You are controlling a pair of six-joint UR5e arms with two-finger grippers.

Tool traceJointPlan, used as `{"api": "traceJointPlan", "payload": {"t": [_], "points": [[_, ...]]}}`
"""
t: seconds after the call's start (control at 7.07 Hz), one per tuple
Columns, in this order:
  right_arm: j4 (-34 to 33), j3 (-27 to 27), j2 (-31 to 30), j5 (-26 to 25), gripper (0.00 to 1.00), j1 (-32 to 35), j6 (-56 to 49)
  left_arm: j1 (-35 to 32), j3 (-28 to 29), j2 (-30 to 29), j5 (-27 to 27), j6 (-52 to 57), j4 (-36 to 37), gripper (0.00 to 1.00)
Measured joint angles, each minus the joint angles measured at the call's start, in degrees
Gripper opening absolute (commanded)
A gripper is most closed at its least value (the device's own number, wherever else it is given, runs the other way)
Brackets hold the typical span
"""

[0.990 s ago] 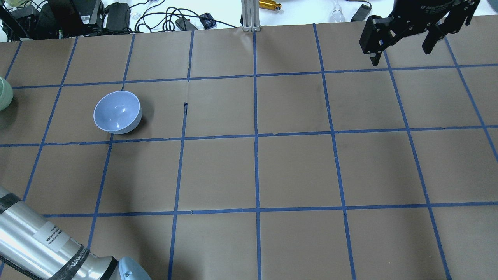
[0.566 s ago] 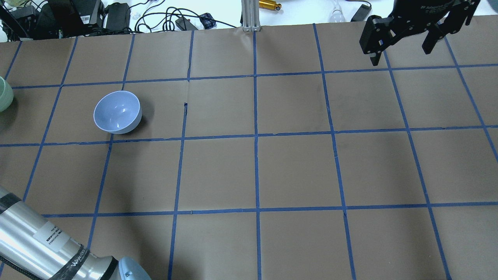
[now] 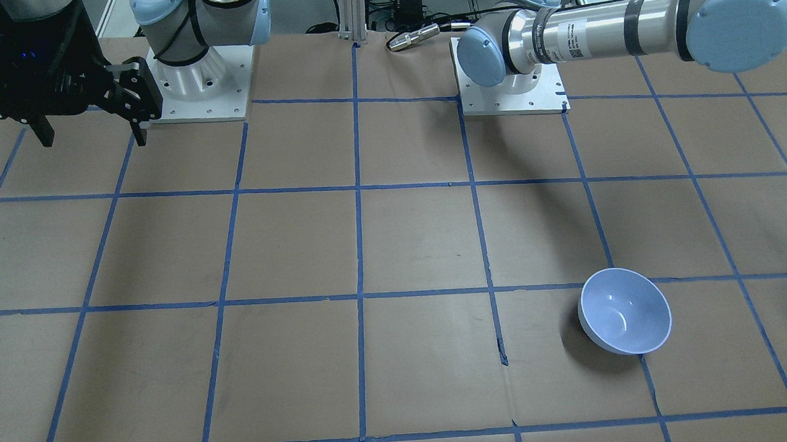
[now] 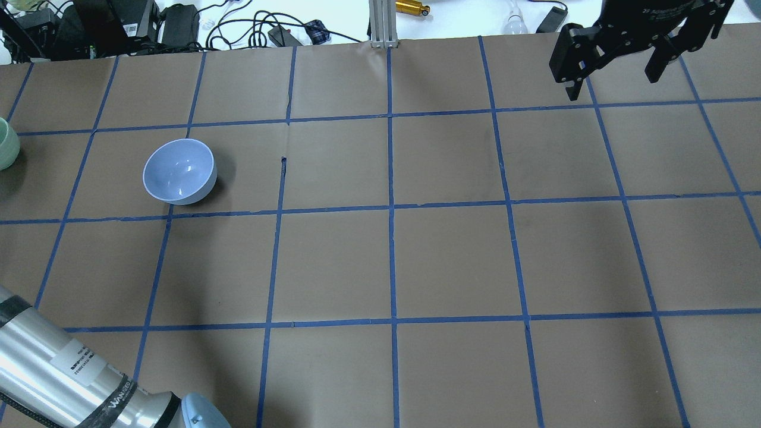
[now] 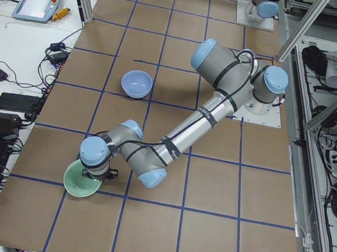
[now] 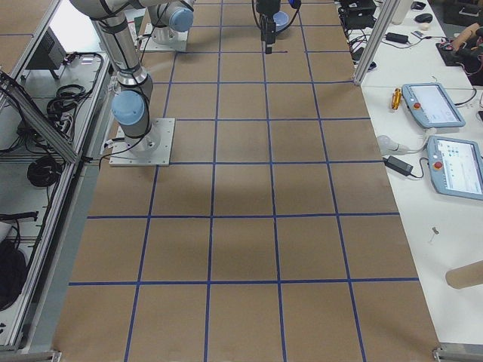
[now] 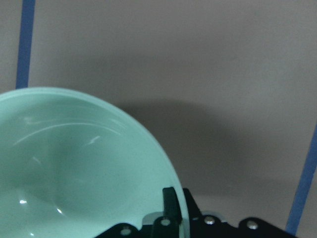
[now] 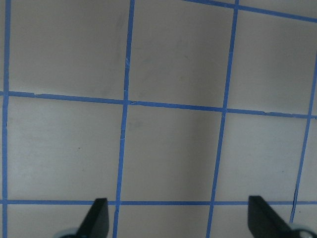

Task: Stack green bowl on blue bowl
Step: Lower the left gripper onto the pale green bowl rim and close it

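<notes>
The green bowl [image 7: 74,168] fills the lower left of the left wrist view. My left gripper [image 7: 173,218] is shut on its rim, one finger inside the bowl. The bowl shows at the table's far left edge in the overhead view [image 4: 7,144] and under the near arm's wrist in the exterior left view [image 5: 82,180]. I cannot tell whether it touches the table. The blue bowl [image 4: 179,171] stands upright and empty to its right, also in the front view [image 3: 625,310]. My right gripper [image 4: 611,82] is open and empty, high over the far right.
The brown paper table top [image 4: 452,261] carries a grid of blue tape. Cables, power bricks and a metal post [image 4: 380,24] lie beyond the far edge. My left arm's tube [image 4: 53,368] crosses the near left corner. Both arm bases [image 3: 198,83] stand at the robot side.
</notes>
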Motion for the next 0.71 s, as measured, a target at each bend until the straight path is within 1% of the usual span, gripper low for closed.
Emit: {"api": "traceJointPlan", "payload": {"t": [0.71], "points": [[0.0,0.0,0.0,0.0,1.00,0.0,0.0,-0.1,-0.1,0.1,-0.1,0.5,0.3,0.00]]}}
